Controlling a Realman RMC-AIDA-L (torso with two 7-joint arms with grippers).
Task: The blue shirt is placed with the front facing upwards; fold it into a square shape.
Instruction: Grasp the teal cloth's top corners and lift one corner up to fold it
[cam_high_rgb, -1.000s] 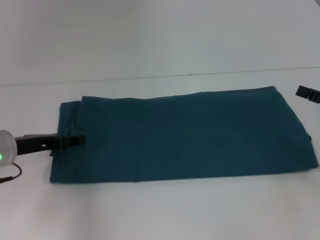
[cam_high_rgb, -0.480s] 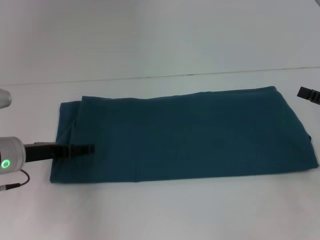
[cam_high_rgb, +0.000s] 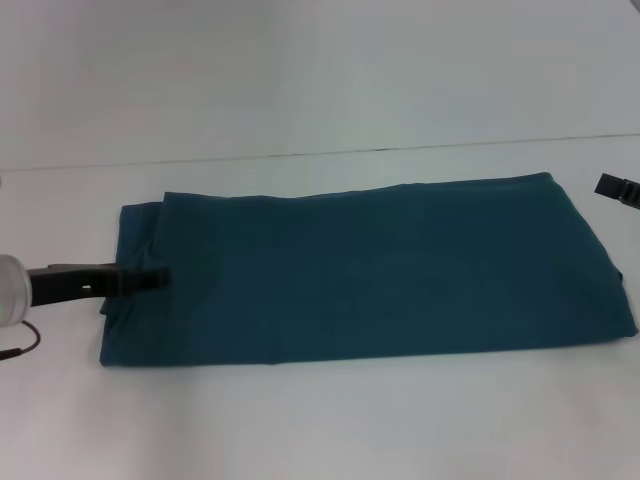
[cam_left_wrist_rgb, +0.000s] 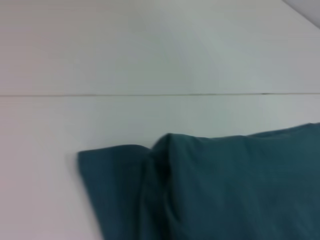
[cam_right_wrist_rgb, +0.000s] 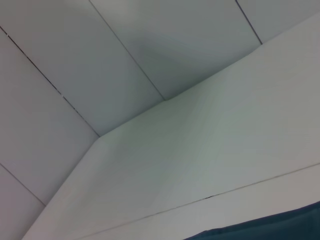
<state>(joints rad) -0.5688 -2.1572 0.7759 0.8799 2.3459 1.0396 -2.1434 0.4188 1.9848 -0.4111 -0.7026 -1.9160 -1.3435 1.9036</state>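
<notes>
The blue shirt (cam_high_rgb: 370, 270) lies flat on the white table (cam_high_rgb: 320, 420), folded into a long dark teal rectangle running left to right; no lettering shows. A narrower layer sticks out at its far left corner, also in the left wrist view (cam_left_wrist_rgb: 115, 185). My left gripper (cam_high_rgb: 160, 278) reaches in from the left, low over the shirt's left edge. My right gripper (cam_high_rgb: 618, 187) shows only as a dark tip at the right border, just beyond the shirt's far right corner. A sliver of the shirt (cam_right_wrist_rgb: 270, 230) shows in the right wrist view.
The white table top goes on beyond a thin dark seam just behind the shirt. A thin cable (cam_high_rgb: 25, 348) hangs from my left arm near the shirt's near left corner. Bare table runs along the front.
My left gripper dipped toward me and pushed farther over the shirt half a second ago, then came back to where it was a second ago. The shirt and right gripper have not moved.
</notes>
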